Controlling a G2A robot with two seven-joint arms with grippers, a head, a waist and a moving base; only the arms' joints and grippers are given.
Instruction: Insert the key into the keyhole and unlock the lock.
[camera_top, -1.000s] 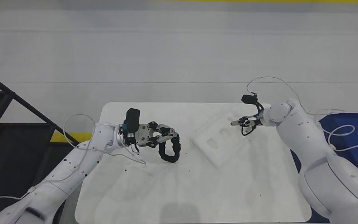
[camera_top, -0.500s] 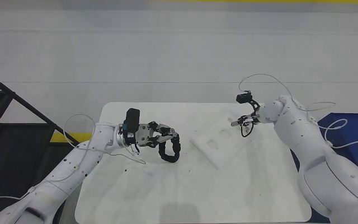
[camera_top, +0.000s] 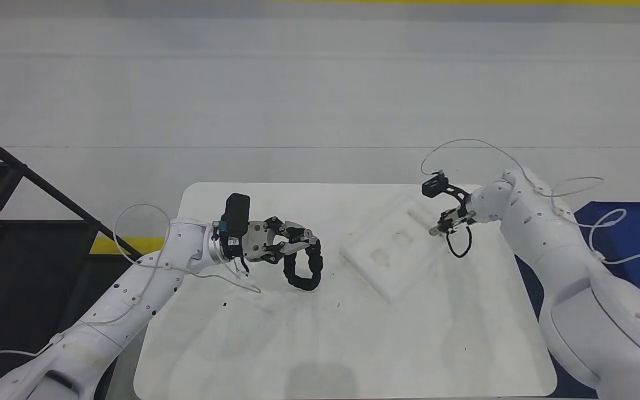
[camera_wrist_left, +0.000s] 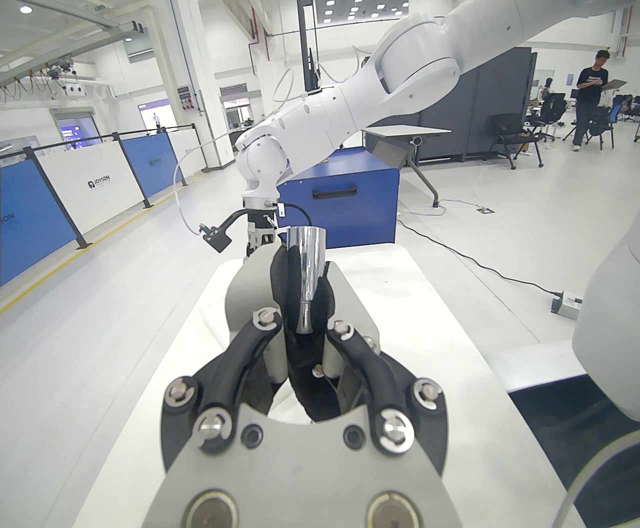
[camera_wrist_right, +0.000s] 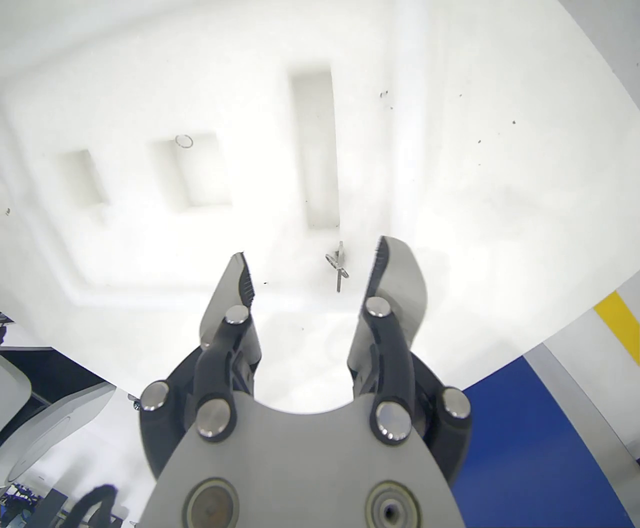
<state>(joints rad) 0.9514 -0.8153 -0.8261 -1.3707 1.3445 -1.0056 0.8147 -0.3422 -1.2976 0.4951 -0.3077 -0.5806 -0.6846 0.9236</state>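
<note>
My left gripper (camera_top: 290, 243) is shut on a black cable lock (camera_top: 304, 270), held well above the white table (camera_top: 300, 340) left of centre. In the left wrist view the lock's chrome cylinder (camera_wrist_left: 306, 270) stands up between the fingers (camera_wrist_left: 240, 300). A small metal key (camera_wrist_right: 339, 264) lies on the white foam tray (camera_wrist_right: 150, 240), just past the end of a long slot. My right gripper (camera_wrist_right: 312, 260) hangs open right above the key, which sits nearer one finger. From above, the right gripper (camera_top: 440, 228) is over the foam tray's (camera_top: 395, 250) right edge.
The tray has two square recesses and one long slot; a small metal ring (camera_wrist_right: 184, 141) lies in one recess. A blue cabinet (camera_wrist_left: 340, 200) stands off the table's right side. The table's front half is bare.
The right gripper has swung from pointing sideways to pointing down and has shifted a little right, over the tray's edge. The left arm and lock have stayed still.
</note>
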